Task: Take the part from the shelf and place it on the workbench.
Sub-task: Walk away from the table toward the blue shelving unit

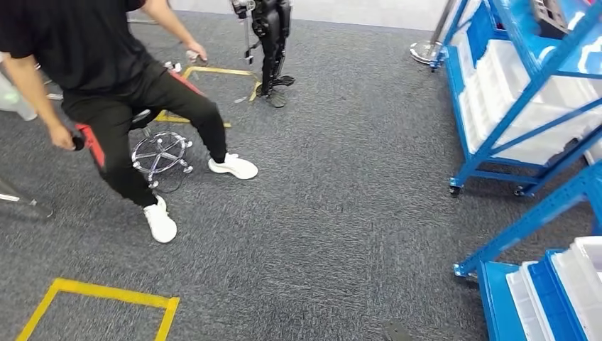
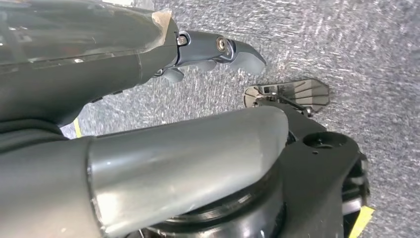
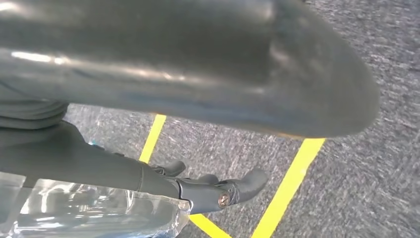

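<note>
On your left, a person in black clothes and white shoes [image 1: 106, 85] sits on a chrome-based stool [image 1: 162, 151] over grey carpet [image 1: 334, 213] marked with yellow tape lines [image 1: 99, 293]. Your left hand [image 2: 218, 52] hangs above the carpet, fingers loosely extended, grasping nothing; your right hand [image 3: 218, 191] hangs likewise, released. On your right stands the blue steel shelf with white plastic bins [image 1: 525, 106]. I cannot make out the part there, so judge the task barely begun: approach, pick and placing on the surface all remain.
</note>
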Robot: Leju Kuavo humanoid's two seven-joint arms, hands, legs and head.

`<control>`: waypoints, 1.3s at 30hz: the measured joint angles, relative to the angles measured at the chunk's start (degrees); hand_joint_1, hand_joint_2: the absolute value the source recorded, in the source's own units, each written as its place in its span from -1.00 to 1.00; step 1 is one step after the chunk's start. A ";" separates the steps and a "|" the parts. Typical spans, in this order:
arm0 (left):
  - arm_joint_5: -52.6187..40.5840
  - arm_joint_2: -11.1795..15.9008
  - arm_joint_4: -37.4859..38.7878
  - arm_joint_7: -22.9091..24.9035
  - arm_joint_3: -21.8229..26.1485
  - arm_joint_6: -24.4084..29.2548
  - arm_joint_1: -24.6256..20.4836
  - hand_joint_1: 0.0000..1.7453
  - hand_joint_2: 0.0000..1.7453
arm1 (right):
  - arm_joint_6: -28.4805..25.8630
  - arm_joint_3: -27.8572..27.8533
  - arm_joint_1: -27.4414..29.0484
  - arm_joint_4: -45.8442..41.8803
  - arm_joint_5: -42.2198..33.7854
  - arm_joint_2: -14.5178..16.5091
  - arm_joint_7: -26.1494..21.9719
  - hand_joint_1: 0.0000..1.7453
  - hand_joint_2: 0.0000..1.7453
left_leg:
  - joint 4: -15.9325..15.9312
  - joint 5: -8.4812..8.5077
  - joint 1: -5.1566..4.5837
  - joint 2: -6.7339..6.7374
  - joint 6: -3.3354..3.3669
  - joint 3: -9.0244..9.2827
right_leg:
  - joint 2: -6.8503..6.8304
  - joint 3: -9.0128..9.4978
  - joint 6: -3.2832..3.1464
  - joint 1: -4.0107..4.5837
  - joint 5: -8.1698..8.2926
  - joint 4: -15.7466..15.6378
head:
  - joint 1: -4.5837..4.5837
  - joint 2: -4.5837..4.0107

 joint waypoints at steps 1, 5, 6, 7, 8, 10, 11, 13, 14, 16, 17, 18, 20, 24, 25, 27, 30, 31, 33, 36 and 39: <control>0.03 0.08 0.03 -0.10 0.00 0.02 -0.14 -1.00 -1.00 | -0.03 0.00 0.12 0.01 0.04 0.02 -0.01 -1.00 -1.00 | -0.10 -0.03 0.11 0.46 -0.32 0.18 | 0.75 -0.09 -0.46 0.05 0.13 -0.05 | -0.08 0.00; 0.74 0.64 0.40 -0.80 0.34 0.38 -0.55 -1.00 -1.00 | -0.03 0.10 0.11 0.03 0.58 0.15 0.09 -1.00 -1.00 | 5.13 -4.06 0.82 -4.65 -1.37 -1.77 | 3.10 -0.03 -2.22 -0.71 0.68 -0.45 | -0.28 0.00; 0.93 0.84 0.57 -0.93 0.49 0.40 -0.51 -1.00 -1.00 | 0.03 0.16 -0.08 0.03 0.70 0.16 0.13 -1.00 -1.00 | 9.21 -6.23 0.86 -5.91 -1.35 -3.63 | 3.77 -0.12 -2.57 -0.54 0.77 -0.44 | -0.33 0.00; 1.06 1.05 0.73 -1.03 0.62 0.34 -0.49 -1.00 -1.00 | 0.10 0.22 -0.22 0.03 0.78 0.16 0.22 -1.00 -1.00 | 13.30 -7.99 0.87 -6.49 -1.33 -5.59 | 4.49 -0.18 -2.79 -0.39 0.83 -0.43 | -0.35 0.00; 1.16 1.24 0.91 -1.09 0.71 0.24 -0.47 -1.00 -1.00 | 0.19 0.26 -0.29 0.03 0.81 0.16 0.38 -1.00 -1.00 | 16.24 -8.84 0.88 -6.73 -1.31 -7.10 | 5.28 -0.21 -2.85 -0.26 0.86 -0.41 | -0.35 0.00; 1.27 1.52 1.23 -1.15 0.88 0.02 -0.48 -1.00 -1.00 | 0.30 0.30 -0.34 0.04 0.84 0.17 0.79 -1.00 -1.00 | 15.74 -6.90 0.99 -6.96 -1.24 -7.24 | 6.92 -0.13 -2.89 -0.13 0.89 -0.31 | -0.35 0.00; 1.33 1.62 1.37 -1.15 0.97 -0.05 -0.51 -1.00 -1.00 | 0.32 0.31 -0.37 0.04 0.84 0.18 0.98 -1.00 -1.00 | 12.31 -4.55 1.15 -7.43 -1.19 -5.76 | 7.74 -0.06 -2.86 -0.15 0.89 -0.20 | -0.35 0.00; 1.51 1.73 1.66 -1.10 1.08 -0.10 -0.55 -1.00 -1.00 | 0.33 0.34 -0.54 0.04 0.85 0.22 1.22 -1.00 -1.00 | 4.73 -0.96 1.59 -10.16 -1.12 -2.42 | 9.30 -0.21 -2.66 -0.01 0.86 0.15 | -0.34 0.00; 1.62 1.75 1.83 -0.99 1.13 -0.08 -0.59 -1.00 -1.00 | 0.33 0.34 -0.65 0.04 0.85 0.23 1.28 -1.00 -1.00 | 2.49 -0.26 1.65 -11.25 -1.07 -1.49 | 9.99 -0.49 -2.35 0.06 0.93 0.29 | -0.31 0.00; 1.79 1.75 2.17 -0.68 1.26 -0.01 -0.72 -1.00 -1.00 | 0.33 0.35 -0.71 0.04 0.84 0.22 1.35 -1.00 -1.00 | 1.27 -0.22 1.29 -11.33 -0.73 -1.12 | 11.40 -1.24 -1.44 0.01 1.26 0.28 | -0.26 0.00; 1.82 1.76 2.32 -0.54 1.31 0.03 -0.81 -1.00 -1.00 | 0.33 0.35 -0.60 0.05 0.82 0.21 1.36 -1.00 -1.00 | 1.13 -0.01 1.18 -10.53 -0.31 -1.13 | 11.84 -1.60 -1.02 -0.13 1.45 0.21 | -0.25 0.00; 1.88 1.76 2.49 -0.46 1.36 0.12 -0.92 -1.00 -1.00 | 0.33 0.36 -0.47 0.06 0.80 0.23 1.37 -1.00 -1.00 | 0.85 0.22 1.09 -9.74 0.18 -1.06 | 11.00 -2.06 -0.79 -0.17 1.33 0.58 | -0.23 0.00; 2.03 1.79 2.77 -0.38 1.39 0.37 -1.06 -1.00 -1.00 | 0.32 0.39 -0.47 0.07 0.76 0.30 1.38 -1.00 -1.00 | 0.30 0.65 1.07 -8.02 1.06 -0.97 | 7.51 -4.22 -0.88 0.00 -0.51 4.31 | -0.08 0.00; 1.86 2.01 3.26 -0.22 1.41 2.96 -1.09 -1.00 -1.00 | 0.31 0.42 -0.71 0.07 0.69 0.35 1.37 -1.00 -1.00 | 0.24 0.66 0.62 -4.41 1.37 -1.09 | 4.30 -9.94 -1.02 -0.02 -5.05 16.59 | 0.03 0.00; 1.96 2.11 3.32 -0.19 1.40 4.37 -1.15 -1.00 -1.00 | 0.29 0.42 -0.62 0.07 0.69 0.35 1.37 -1.00 -1.00 | 0.25 0.63 0.60 -3.65 1.33 -1.06 | 4.11 -9.28 -0.62 -0.07 -4.50 15.70 | 0.03 0.00; 2.67 2.37 3.46 -0.13 1.39 7.18 -1.33 -1.00 -1.00 | 0.20 0.42 -0.57 0.07 0.69 0.31 1.36 -1.00 -1.00 | 0.27 0.46 0.59 -2.26 1.05 -0.84 | 2.37 -4.96 0.21 -0.18 -1.97 8.22 | 0.04 0.00; 3.94 3.27 3.69 -0.02 1.38 9.01 -1.63 -1.00 -1.00 | 0.12 0.42 -0.81 0.07 0.69 0.34 1.36 -1.00 -1.00 | 0.35 -0.05 0.18 -0.58 0.10 -0.35 | -0.57 -0.54 -0.31 0.28 0.13 0.43 | -0.01 0.00; 4.36 3.65 3.72 0.07 1.39 9.24 -1.78 -1.00 -1.00 | 0.12 0.42 -0.80 0.07 0.69 0.35 1.36 -1.00 -1.00 | 0.25 -0.14 0.13 -0.05 -0.21 -0.16 | -0.16 -0.69 -0.78 0.53 0.19 0.36 | -0.03 0.00; 5.06 4.18 3.74 0.26 1.40 9.52 -2.17 -1.00 -1.00 | 0.12 0.42 -0.63 0.08 0.69 0.39 1.36 -1.00 -1.00 | 0.31 -0.51 0.45 -0.18 -0.88 0.15 | 1.21 -0.75 -1.67 0.34 0.42 0.15 | -0.07 0.00; 5.42 4.55 3.75 0.41 1.45 9.65 -2.37 -1.00 -1.00 | 0.12 0.42 -0.67 0.08 0.69 0.46 1.38 -1.00 -1.00 | 6.68 -4.80 0.85 -4.98 -1.41 -2.45 | 3.11 -0.54 -2.96 -0.13 0.79 -0.09 | -0.22 0.00; 6.72 4.58 3.76 0.48 1.69 9.60 -2.20 -1.00 -1.00 | 0.11 0.42 -0.74 0.09 0.72 0.50 1.39 -1.00 -1.00 | 16.53 -8.47 0.89 -6.75 -1.27 -7.53 | 5.47 -0.54 -3.39 0.31 0.85 -0.05 | -0.27 0.00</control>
